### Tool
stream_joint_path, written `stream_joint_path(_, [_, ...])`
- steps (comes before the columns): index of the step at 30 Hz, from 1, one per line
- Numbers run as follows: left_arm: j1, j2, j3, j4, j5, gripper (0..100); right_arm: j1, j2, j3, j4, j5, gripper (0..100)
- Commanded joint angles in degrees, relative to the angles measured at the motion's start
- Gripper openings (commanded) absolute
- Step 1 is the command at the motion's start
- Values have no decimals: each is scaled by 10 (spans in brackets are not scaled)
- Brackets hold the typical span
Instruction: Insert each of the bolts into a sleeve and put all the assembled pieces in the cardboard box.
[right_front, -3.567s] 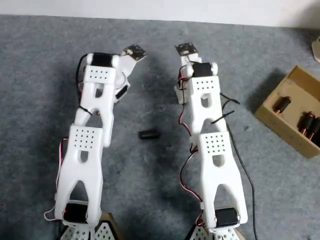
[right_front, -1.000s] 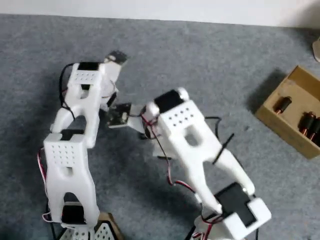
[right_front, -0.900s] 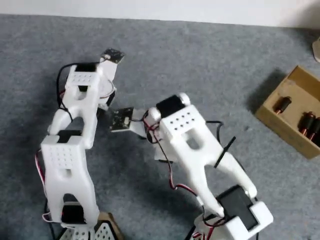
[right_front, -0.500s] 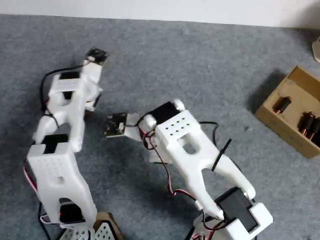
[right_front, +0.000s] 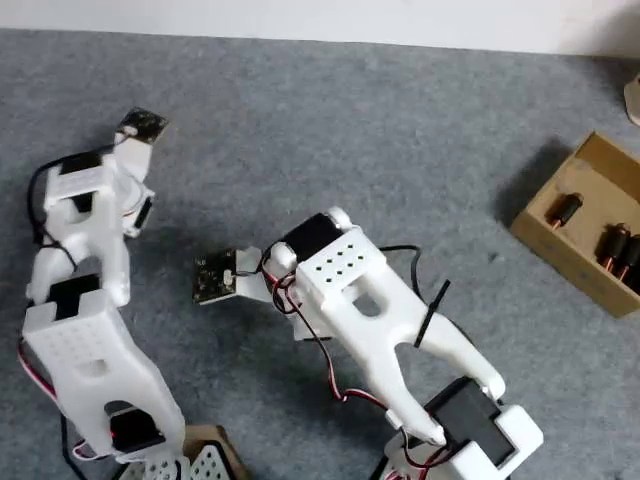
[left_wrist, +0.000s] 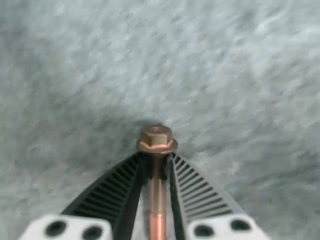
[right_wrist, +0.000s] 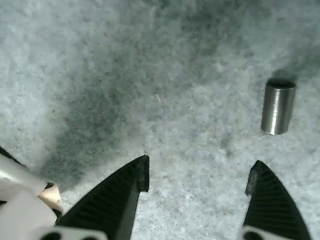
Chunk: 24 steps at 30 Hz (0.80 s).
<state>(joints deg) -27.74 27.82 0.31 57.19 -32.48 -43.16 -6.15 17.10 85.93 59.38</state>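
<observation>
Both arms have swung away from the cardboard box (right_front: 565, 258) since 3.6 s ago: the left arm now stands farthest from it, and the right arm has leaned across the middle, over the spot where the sleeve lay in the open.

Left claw (left_wrist: 157, 156) is clamped on a copper-coloured bolt (left_wrist: 156, 140). The bolt's long axis runs along the claw, its shank pinched between the two ribbed fingers, and its hex flange head pokes out just past the fingertips, facing away from the wrist over the grey surface (left_wrist: 225, 65).

Right claw (right_wrist: 200, 170) is spread wide and holds nothing. The sleeve (right_wrist: 278, 107) lies flat on the surface ahead of it, not in the gap but out beyond one fingertip and clear of it. Its long axis runs roughly the way the fingers point, with the dark open end turned away from the claw.

Inside the box, well apart from both claws, lie several assembled pieces (right_front: 567, 208).
</observation>
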Motion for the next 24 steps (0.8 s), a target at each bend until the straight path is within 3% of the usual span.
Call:
stream_joint_path(1, [-38,-34,1,11,-17,5,6,37,-8,2,7,300])
stream_joint_path(8, [-88,-96,7,40,-38,5,6,180,-104,-5,4,300])
stream_joint_path(14, [-128,-162,78,35,-79,5,5,198,-176,14,3,300])
stream_joint_path(19, [-148,-186,141,-28,-86,5,5,201,-238,64,3,300])
stream_joint_path(24, [-146,-189,173,-43,-86,5,6,203,-240,43,3,300])
